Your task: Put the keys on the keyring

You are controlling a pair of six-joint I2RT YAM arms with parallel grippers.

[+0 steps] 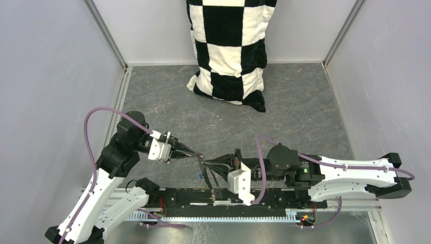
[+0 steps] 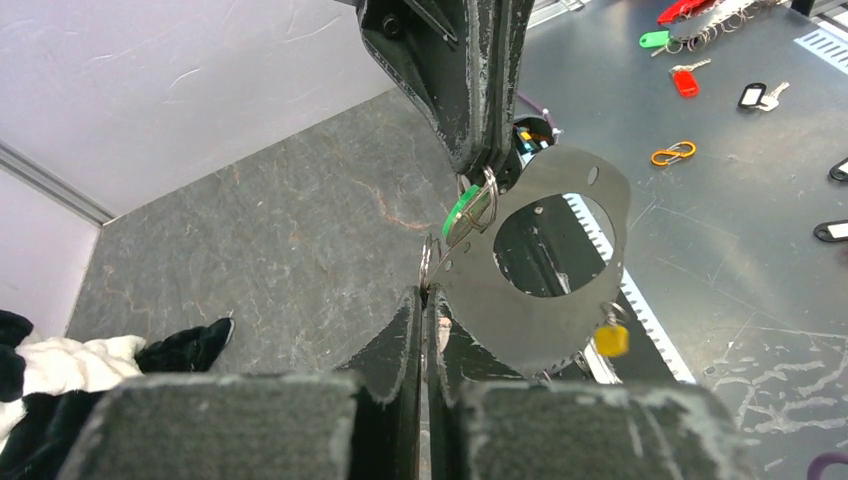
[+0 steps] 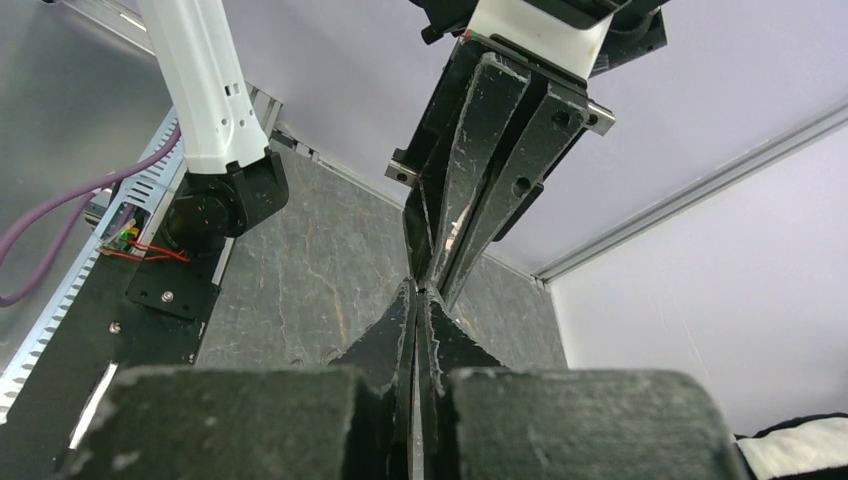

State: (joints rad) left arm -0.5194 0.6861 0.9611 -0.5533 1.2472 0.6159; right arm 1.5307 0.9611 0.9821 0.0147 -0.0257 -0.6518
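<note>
left hand fingers pressed together, pinching a thin silver ring on the edge of the keyring. right hand comes in from opposite, tips almost meeting the left's, also shut. it looks clamped on the small ring that carries the green key, but the exact contact is hard to see. the keyring is a flat grey strap loop. it's held up in the air between the two hands, off the worktop, near the front edge.

progress, as a judgement: the green key sits on a ring at the top of the strap. the yellow key hangs from a ring at its lower edge, so both look done. a blue speck just under the hands in the top view is probably the blue key. can't tell if it's threaded, so that one is likely left or in hand.

worktop is dark grey, stone-look, matte. a black-and-white checkered cloth slumps against the back wall. pale walls with aluminium trim close three sides. past the front rail is a scratched metal surface with loose spare key tags, well apart from the hands.
</note>
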